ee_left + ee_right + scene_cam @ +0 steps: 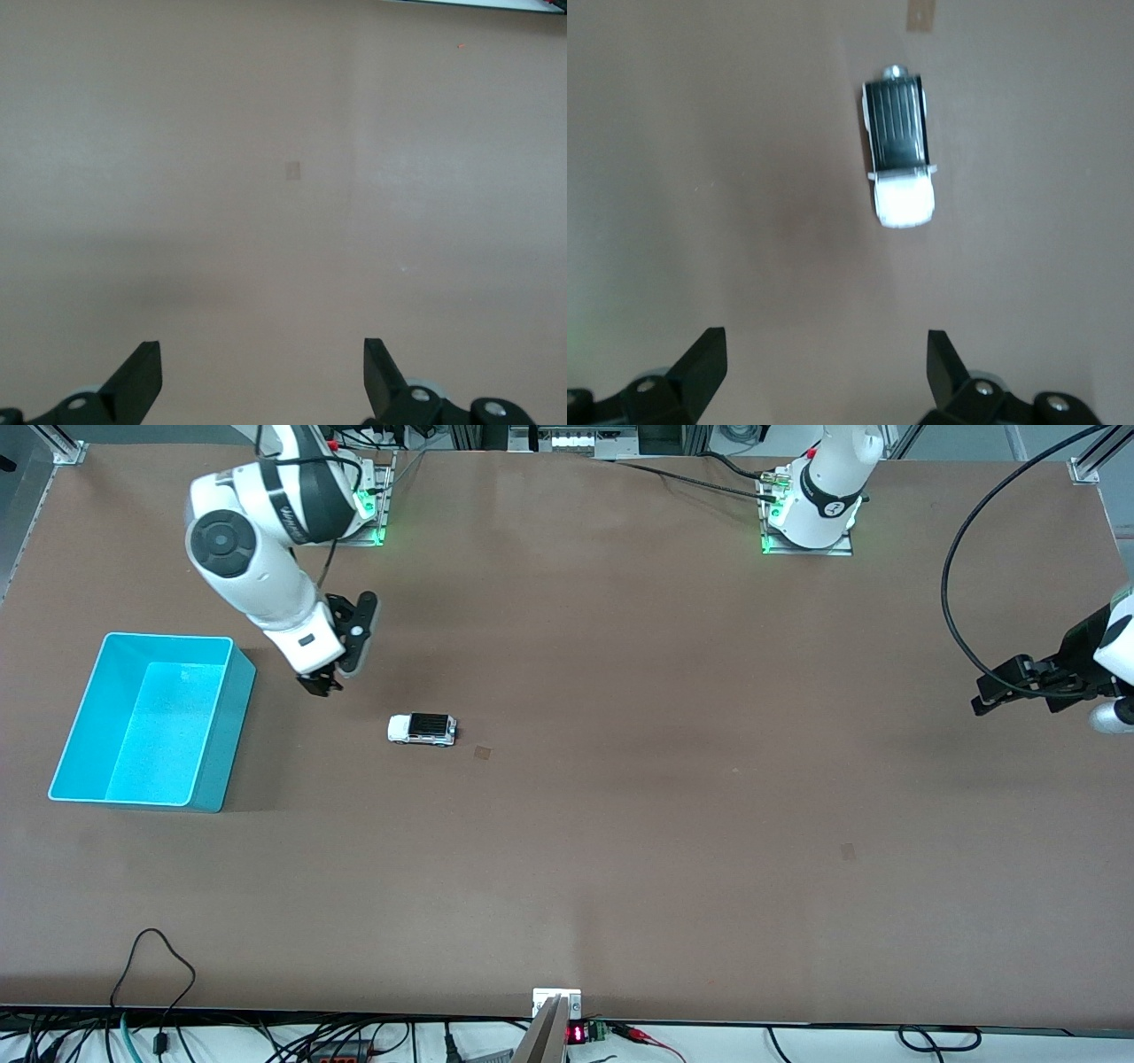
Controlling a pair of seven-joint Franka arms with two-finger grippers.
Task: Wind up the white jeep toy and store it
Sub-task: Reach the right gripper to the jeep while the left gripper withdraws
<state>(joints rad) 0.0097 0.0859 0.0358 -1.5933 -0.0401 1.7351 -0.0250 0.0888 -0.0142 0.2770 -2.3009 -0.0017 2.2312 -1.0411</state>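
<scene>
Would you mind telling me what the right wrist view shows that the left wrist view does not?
Only the right wrist view shows the white jeep toy and the open right gripper above the table. Only the left wrist view shows the open left gripper, over no object. Both show brown table with a small tape patch.

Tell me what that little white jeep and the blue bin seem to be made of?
The white jeep toy looks like glossy moulded plastic, possibly with metal parts: its white hood shines and its black roof is ribbed. The cyan bin looks like smooth, slightly shiny plastic, with thin, even walls of one uniform colour.
</scene>
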